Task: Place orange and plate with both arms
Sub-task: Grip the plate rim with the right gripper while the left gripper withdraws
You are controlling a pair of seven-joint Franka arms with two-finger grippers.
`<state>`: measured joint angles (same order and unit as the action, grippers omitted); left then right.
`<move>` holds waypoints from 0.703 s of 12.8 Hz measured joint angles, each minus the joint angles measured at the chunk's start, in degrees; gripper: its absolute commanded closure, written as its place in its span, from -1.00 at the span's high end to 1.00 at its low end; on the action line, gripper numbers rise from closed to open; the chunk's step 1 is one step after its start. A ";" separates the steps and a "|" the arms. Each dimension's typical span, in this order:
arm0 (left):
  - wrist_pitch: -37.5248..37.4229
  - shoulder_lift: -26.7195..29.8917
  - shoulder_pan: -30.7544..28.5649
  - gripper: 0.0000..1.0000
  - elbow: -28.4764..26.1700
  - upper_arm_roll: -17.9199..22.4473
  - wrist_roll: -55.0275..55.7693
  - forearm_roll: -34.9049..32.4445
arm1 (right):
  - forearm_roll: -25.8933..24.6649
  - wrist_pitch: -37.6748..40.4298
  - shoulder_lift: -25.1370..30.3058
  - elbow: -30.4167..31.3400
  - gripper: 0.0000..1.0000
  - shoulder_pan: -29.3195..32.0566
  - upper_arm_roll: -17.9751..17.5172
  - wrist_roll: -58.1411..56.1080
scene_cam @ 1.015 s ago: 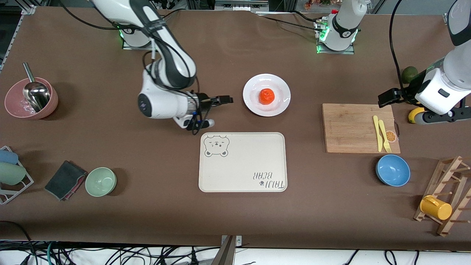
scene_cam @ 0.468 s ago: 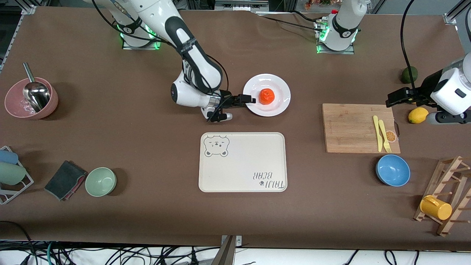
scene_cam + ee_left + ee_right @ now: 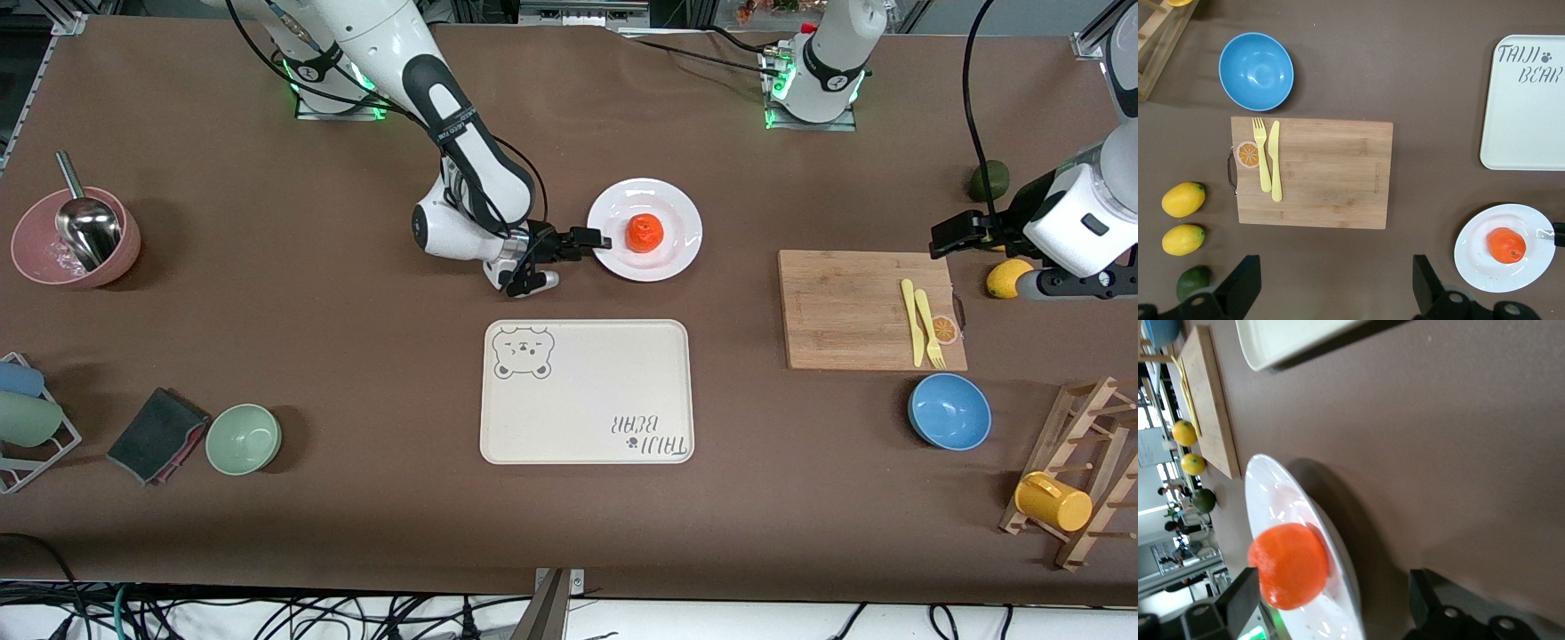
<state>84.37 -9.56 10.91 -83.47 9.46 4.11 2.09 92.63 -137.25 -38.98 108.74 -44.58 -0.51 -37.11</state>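
Observation:
The orange [image 3: 644, 232] lies in the middle of the white plate [image 3: 677, 212], between the two arm bases and the tray. My right gripper [image 3: 594, 240] is low at the plate's rim on the side toward the right arm's end, turned sideways and open. In the right wrist view the rim of the plate [image 3: 1271, 495] and the orange [image 3: 1288, 565] lie between the spread fingers of my right gripper [image 3: 1331, 603]. My left gripper [image 3: 947, 236] is open and empty in the air over the cutting board's corner. The left wrist view shows my left gripper [image 3: 1335, 287], the plate [image 3: 1479, 259] and the orange [image 3: 1505, 245].
A cream bear-print tray [image 3: 587, 391] lies nearer the camera than the plate. A wooden cutting board [image 3: 853, 307] carries a yellow knife and fork. A blue bowl [image 3: 949, 411], a lemon [image 3: 1009, 277], a lime [image 3: 989, 180], a green bowl [image 3: 244, 438] and a pink bowl [image 3: 76, 237] stand around.
My right gripper swung from beside the tray's corner toward the plate and reached its rim. My left arm shifted a little toward its end of the table.

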 measured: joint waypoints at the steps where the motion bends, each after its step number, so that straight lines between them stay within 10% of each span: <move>1: 0.00 0.00 0.00 1.00 0.00 0.02 -0.03 0.00 | 0.20 0.01 -0.21 -0.02 0.39 -0.24 -0.02 -0.95; 9: 0.00 -0.17 0.00 1.00 0.00 0.13 -0.08 0.00 | 0.20 -0.09 -0.44 0.03 -0.91 -2.27 -0.07 -4.60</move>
<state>84.37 -9.74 10.91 -83.47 9.59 4.03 2.09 92.83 -137.34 -39.42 108.77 -46.85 -0.58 -41.71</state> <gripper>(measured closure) 0.000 0.727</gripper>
